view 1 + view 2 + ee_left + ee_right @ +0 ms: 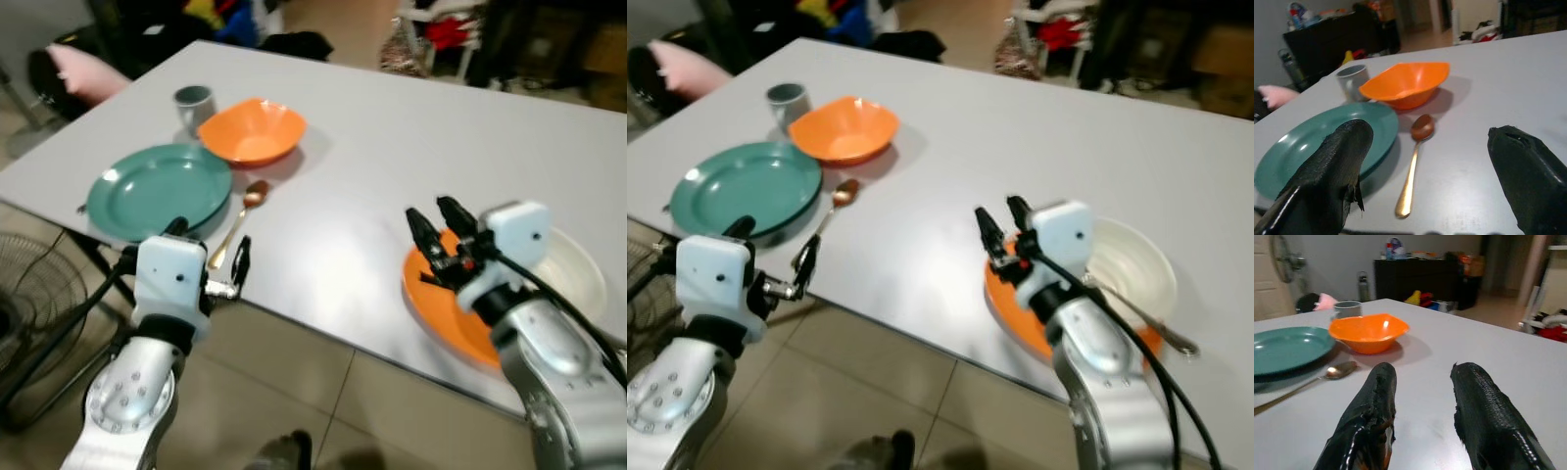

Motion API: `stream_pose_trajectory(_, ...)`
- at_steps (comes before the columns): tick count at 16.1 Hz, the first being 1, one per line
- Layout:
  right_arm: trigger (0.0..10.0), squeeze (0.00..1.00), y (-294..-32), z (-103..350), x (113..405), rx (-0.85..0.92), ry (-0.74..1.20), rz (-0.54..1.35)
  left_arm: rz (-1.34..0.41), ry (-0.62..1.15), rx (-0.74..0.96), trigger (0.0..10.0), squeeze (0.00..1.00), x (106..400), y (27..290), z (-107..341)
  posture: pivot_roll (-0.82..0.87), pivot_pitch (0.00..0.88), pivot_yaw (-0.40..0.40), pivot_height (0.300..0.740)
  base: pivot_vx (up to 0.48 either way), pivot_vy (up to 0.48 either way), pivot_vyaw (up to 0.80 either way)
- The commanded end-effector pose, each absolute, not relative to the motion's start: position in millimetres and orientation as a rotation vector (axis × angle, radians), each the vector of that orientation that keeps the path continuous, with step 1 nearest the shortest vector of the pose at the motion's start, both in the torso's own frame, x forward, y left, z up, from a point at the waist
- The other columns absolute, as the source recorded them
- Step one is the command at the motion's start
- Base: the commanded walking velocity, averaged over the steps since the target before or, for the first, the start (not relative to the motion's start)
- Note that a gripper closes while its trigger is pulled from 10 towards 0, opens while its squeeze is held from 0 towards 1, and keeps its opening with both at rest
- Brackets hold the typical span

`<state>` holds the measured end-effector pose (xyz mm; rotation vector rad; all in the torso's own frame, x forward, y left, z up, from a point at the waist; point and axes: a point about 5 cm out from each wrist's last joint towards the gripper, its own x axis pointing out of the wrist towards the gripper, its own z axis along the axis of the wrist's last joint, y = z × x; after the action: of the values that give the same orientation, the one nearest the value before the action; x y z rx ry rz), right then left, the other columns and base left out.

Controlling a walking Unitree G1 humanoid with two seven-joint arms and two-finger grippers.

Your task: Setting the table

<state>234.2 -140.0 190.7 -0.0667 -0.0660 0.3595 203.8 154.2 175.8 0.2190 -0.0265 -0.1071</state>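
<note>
On the grey table [392, 137] a green plate [157, 188] lies at the near left. Behind it stand an orange bowl [253, 130] and a grey cup [193, 101]. A gold spoon [240, 220] lies right of the plate. My left gripper [209, 245] hangs open and empty at the table's near edge, by the spoon's handle [1405, 196]. At the near right an orange plate [441, 304] carries a white bowl [1132, 259] with a silver utensil [1146, 318] on its rim. My right gripper [429, 211] is open and empty above the orange plate's left edge.
A floor fan [29, 284] stands left of the table near my left arm. A pink cushion [83, 70] and dark clutter sit beyond the far-left corner. A white chair [441, 34] stands behind the table. Tiled floor [294, 392] lies below the near edge.
</note>
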Motion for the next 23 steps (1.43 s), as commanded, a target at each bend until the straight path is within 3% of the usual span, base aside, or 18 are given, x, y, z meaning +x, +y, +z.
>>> stream_pose_trajectory(1,10.0,0.0,-139.8,190.6,235.8,-0.068,-0.072,0.363,-0.102,-0.04,0.232,10.0,0.0,202.8,153.9,178.6,0.0,0.065,0.051,0.74,0.0,0.0,0.8)
stream_pose_trajectory(14,10.0,0.0,-129.3,186.0,241.5,-0.027,-0.049,0.414,-0.101,-0.043,0.186,10.0,0.0,195.1,152.3,184.9,0.03,0.068,0.03,0.74,0.0,0.0,0.8)
stream_pose_trajectory(23,10.0,0.0,-143.1,168.1,247.3,0.062,0.034,0.295,-0.094,-0.02,0.239,10.0,0.0,191.6,160.8,183.2,0.04,0.066,0.03,0.74,0.0,0.277,0.8)
